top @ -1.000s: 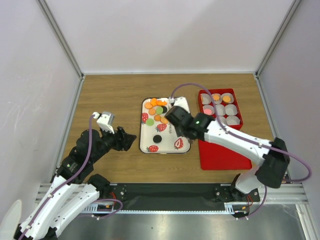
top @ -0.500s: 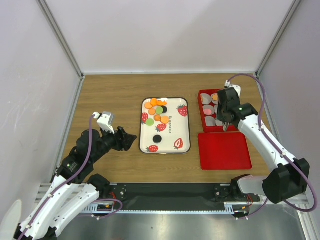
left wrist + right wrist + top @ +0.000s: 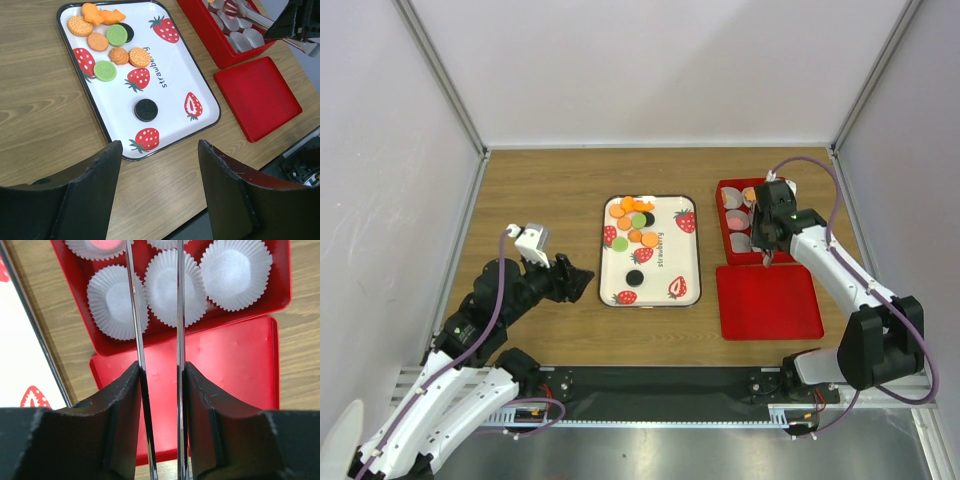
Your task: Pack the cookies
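Meanwhile most of the cookies lie in a loose cluster at the far left corner of a white strawberry-print tray. The tray sits in the middle of the counter. The cluster is made up of orange, green and black cookies. One black cookie lies apart from them, closer to the tray's near edge.

Toward the right edge of the counter stands a red box lined with white paper cups. An orange cookie shows at its far side. A pink cookie sits in a cup at the top of the right wrist view. A flat red lid lies just beside the box, on its near side.

The right gripper hangs over the near half of the box. Its black fingers are pressed against a pair of metal tongs. The two blades run side by side with a narrow gap. Nothing sits between them where they show, but their tips are cut off, so I cannot tell whether they pinch anything.

The left gripper hovers over the counter just left of the tray's near left corner. Its jaws are spread wide and hold nothing.
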Robot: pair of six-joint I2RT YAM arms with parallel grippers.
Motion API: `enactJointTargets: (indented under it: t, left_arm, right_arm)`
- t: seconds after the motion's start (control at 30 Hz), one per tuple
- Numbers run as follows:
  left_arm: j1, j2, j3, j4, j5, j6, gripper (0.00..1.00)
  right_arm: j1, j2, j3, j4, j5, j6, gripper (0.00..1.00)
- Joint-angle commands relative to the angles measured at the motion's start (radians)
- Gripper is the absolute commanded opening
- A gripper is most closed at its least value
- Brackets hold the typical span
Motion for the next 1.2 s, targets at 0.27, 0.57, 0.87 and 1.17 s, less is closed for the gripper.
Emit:
enactJointTargets:
  t: [0.27, 0.57, 0.87, 1.17]
  left_arm:
    - [-0.009, 0.009, 0.009, 0.019, 0.002, -0.006, 0.68]
    - [-0.008, 0.012, 0.009, 0.019, 0.002, -0.006, 0.68]
    - [-0.009, 0.009, 0.011, 0.019, -0.003, -0.007, 0.68]
    - [-0.008, -0.002, 0.026, 0.005, -0.029, -0.006, 0.68]
  right_arm:
    - [-0.028, 0.017, -0.02, 0.058, 0.015, -0.018, 0.45]
    - [-0.03, -0.013, 0.006, 0.031, 0.023, -0.03, 0.57]
    - [0.106, -0.156, 0.059, -0.035, -0.009, -0.018, 0.54]
    - [0.657, -0.076, 0.053, 0.005, 0.049, 0.097, 0.57]
